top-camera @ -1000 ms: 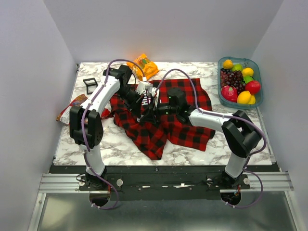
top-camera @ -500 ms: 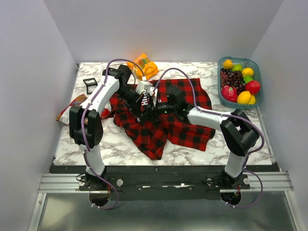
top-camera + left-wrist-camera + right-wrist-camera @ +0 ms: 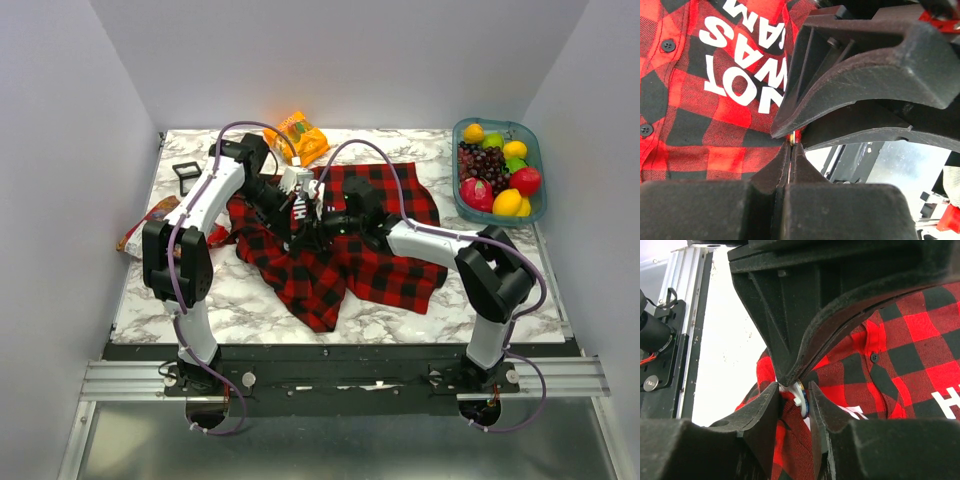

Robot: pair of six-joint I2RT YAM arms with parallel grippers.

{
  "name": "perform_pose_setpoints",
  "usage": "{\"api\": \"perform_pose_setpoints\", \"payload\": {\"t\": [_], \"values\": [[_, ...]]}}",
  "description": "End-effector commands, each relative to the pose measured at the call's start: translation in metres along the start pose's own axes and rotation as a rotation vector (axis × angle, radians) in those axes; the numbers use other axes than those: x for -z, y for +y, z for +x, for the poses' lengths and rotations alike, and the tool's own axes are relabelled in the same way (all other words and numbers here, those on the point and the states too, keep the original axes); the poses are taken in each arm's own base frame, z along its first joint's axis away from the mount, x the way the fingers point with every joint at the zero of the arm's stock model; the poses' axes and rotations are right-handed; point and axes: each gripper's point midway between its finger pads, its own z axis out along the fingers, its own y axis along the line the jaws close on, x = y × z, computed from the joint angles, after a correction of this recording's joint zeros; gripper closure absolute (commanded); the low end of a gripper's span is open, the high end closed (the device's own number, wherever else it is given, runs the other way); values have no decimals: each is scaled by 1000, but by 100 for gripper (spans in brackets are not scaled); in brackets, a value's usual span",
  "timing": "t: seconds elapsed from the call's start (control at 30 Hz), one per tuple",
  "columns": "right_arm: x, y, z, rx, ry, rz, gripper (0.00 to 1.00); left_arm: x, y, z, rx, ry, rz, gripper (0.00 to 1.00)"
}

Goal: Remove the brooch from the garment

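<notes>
Right wrist view: the right gripper (image 3: pixel 794 392) is clamped on a small white-and-blue piece, judged to be the brooch (image 3: pixel 801 399), at a bunched fold of the garment (image 3: pixel 910 340). The left gripper (image 3: pixel 790 146), fingers pressed together on a red sliver of cloth, probably anchors the fabric so the pin can pull free above the worktop (image 3: pixel 250 310).

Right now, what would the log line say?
left gripper: jaws shut | right gripper: jaws pinching brooch | garment: rumpled on table
</notes>
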Motion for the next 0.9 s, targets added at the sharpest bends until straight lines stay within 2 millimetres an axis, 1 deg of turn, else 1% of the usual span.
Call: {"api": "perform_pose_setpoints", "payload": {"t": [0.0, 0.13, 0.3, 0.57, 0.7, 0.73, 0.77, 0.87], "values": [[-7, 4, 5, -37, 21, -32, 62, 14, -33, 14, 62, 38, 81, 100], [-7, 3, 6, -71, 24, -50, 65, 15, -32, 16, 49, 39, 77, 100], [-7, 2, 5, -63, 29, -49, 62, 17, -30, 16, 41, 28, 75, 100], [-8, -3, 6, -76, 43, -31, 63, 18, -33, 15, 30, 14, 88, 100], [-7, -6, 10, -83, 58, -17, 59, 18, -33, 17, 19, 14, 87, 100], [-7, -6, 10, -85, 61, -14, 55, 18, -33, 17, 16, 14, 87, 100], [-6, -7, 11, -91, 66, -13, 53, 19, -33, 17, 12, 14, 85, 100], [-6, -7, 12, -97, 70, -7, 50, 19, -33, 17, 9, 15, 84, 100]]}}
